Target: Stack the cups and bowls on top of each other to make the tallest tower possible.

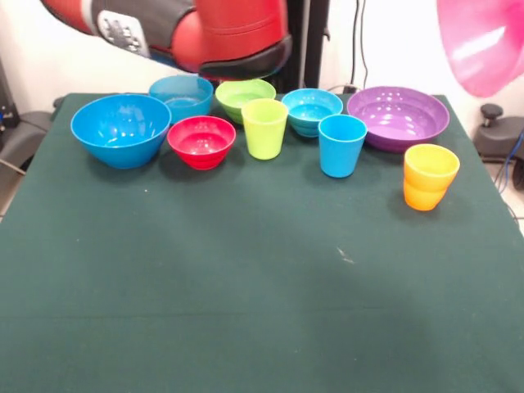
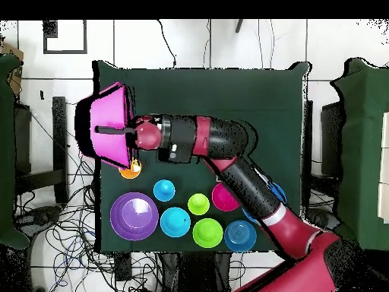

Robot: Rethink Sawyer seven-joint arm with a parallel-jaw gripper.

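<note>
Reaching out level above the green table (image 1: 246, 311), the red and black arm (image 2: 228, 156) bends at the elbow and stretches sideways, so that its gripper (image 2: 128, 131) sits at the table's edge, at the left of the overhead view. The huge pink bowl (image 2: 109, 124) hangs on the gripper, tilted on its side, well above the cloth; a dark finger lies across the bowl's inside, so the fingers are closed on its rim. In the front view this bowl shows only at the upper right corner (image 1: 483, 41). Ranged in a row near the far edge of the table stand the other pieces, none stacked: the large blue bowl (image 1: 120, 128), the small red bowl (image 1: 201, 141), a small blue bowl (image 1: 182, 94), the lime green bowl (image 1: 244, 97), the lime green cup (image 1: 264, 128), the cyan bowl (image 1: 312, 110), the light blue cup (image 1: 341, 145) and the wide purple bowl (image 1: 398, 117). The orange cup (image 1: 429, 176) stands upright just in front of the purple bowl, directly under the raised pink bowl in the overhead view.
</note>
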